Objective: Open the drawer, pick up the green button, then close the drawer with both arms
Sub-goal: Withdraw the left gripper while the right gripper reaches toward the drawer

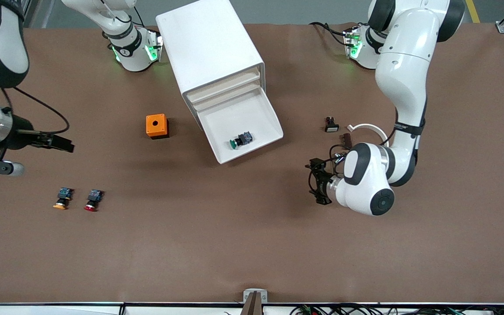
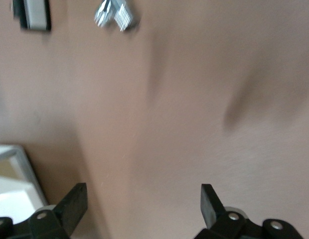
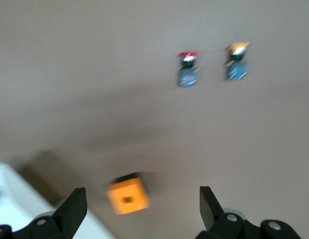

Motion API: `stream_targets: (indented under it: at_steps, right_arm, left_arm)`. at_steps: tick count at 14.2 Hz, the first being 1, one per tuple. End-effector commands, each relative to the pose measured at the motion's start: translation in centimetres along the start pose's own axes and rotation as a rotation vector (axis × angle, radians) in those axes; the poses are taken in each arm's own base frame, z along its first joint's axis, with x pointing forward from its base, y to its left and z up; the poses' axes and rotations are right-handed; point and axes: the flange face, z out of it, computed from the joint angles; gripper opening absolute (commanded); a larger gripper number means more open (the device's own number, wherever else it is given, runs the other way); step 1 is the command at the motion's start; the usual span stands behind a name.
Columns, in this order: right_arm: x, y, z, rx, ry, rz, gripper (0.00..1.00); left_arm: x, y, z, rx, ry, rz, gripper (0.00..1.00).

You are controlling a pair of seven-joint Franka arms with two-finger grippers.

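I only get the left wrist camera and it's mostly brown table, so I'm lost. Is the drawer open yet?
Observer: Yes, the drawer is pulled out of the white cabinet.
Operator: Is the green button in it?
Observer: Yes, the green button lies in the drawer, near its front.
Operator: Where are the arms?
Observer: Your left gripper, fingers open, is over bare table toward the left arm's end from the drawer; the right gripper hangs open over the table at the right arm's end.
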Motion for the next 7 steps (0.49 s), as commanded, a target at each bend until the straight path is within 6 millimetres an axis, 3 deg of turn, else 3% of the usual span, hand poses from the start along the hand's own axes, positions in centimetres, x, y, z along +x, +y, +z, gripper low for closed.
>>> stream_targets:
  at_steps: [1, 4, 7]
  right_arm:
    - [-3.3, -7.2, 0.9, 0.018, -0.020, 0.175, 1.00]
    - [-7.4, -15.0, 2.8, 0.024, 0.012, 0.379, 1.00]
    - [-12.6, -22.1, 6.7, 0.039, 0.040, 0.575, 1.00]
  left_arm:
    - [1.2, 0.0, -3.8, -0.072, 0.045, 0.058, 1.00]
    - [2.2, 0.0, -7.0, -0.120, 0.050, 0.212, 1.00]
    - [2.3, 0.1, -7.1, -0.117, 0.065, 0.496, 1.00]
